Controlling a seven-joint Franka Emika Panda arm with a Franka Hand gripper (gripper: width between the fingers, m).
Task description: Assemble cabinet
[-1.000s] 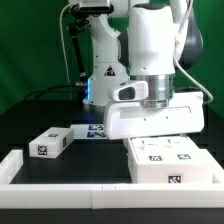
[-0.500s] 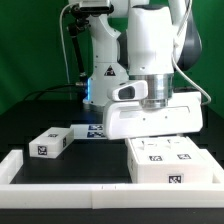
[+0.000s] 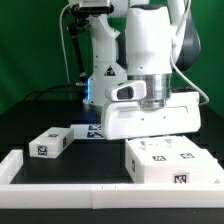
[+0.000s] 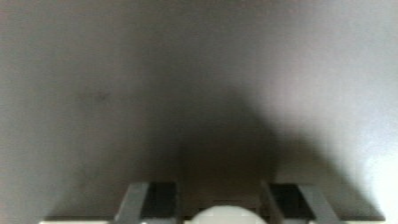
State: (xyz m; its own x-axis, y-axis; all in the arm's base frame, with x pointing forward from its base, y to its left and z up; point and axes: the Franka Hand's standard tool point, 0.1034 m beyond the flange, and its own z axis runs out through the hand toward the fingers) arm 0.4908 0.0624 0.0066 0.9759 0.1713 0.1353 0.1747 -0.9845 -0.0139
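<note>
No readable text, square tags (image 3: 180, 180) on cabinet (image 3: 143, 165)

The exterior view stands low and near, facing the arm (image 3: 150, 45) head-on across the black counter (image 3: 40, 112). The wrist view rides above the hand (image 4: 217, 198), looking along its fingers (image 4: 151, 200) at a blurred pale surface very close, perhaps the cabinet (image 3: 172, 160) both views share.

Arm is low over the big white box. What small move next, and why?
Probably close the jaws firmly and check the grip before any lift. The gripper sits right at the big white box, and the wrist view shows a gap between its fingers with something white in it; whether that is clamped cannot be told.
</note>
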